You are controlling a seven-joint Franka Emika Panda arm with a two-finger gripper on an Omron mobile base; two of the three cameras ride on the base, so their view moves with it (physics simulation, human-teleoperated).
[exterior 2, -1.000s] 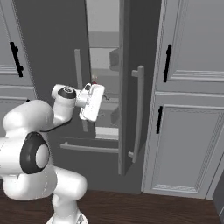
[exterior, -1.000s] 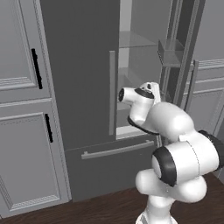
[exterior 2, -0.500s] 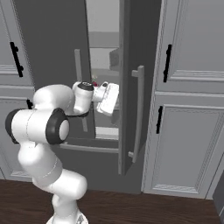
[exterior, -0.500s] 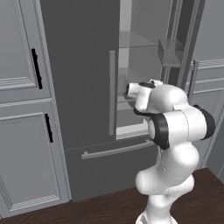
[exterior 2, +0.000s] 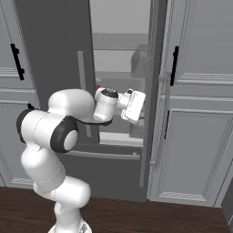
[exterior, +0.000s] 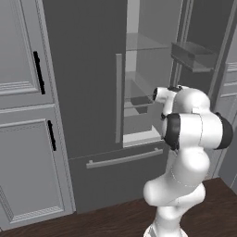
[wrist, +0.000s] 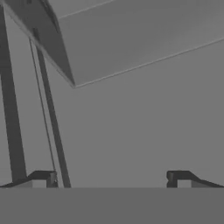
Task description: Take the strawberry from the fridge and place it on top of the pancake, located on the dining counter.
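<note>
A kitchen wall of light grey panelled cabinets (exterior: pixel 23 152) with black handles, over a dark wood floor (exterior 2: pixel 136 216), frames the tall dark grey fridge (exterior: pixel 88 92). Its right upper door is swung open, showing pale shelves (exterior: pixel 139 99) inside and a door bin (exterior: pixel 194 55) on the opened door. The left door and the lower drawer (exterior: pixel 115 159) are shut. The white arm reaches toward the opening, and the pincer (wrist: pixel 109 179) faces plain grey fridge surfaces in the hand view. Its 2 fingertips (wrist: pixel 41 178) stand wide apart with nothing between them. A tiny spot of red (exterior 2: pixel 97 87) shows beside the wrist in the right base view, at the level of a shelf. It may be the strawberry, but it is too small to tell for sure. By my reading the task is at an early stage: the fridge is open and the arm is pushing the door wider, but the berry is not yet grasped. Picking it up, driving to the dining counter with the pancake and setting the berry on top all remain. No brand, label or writing can be read anywhere on the fridge, the cabinets or the arm.
</note>
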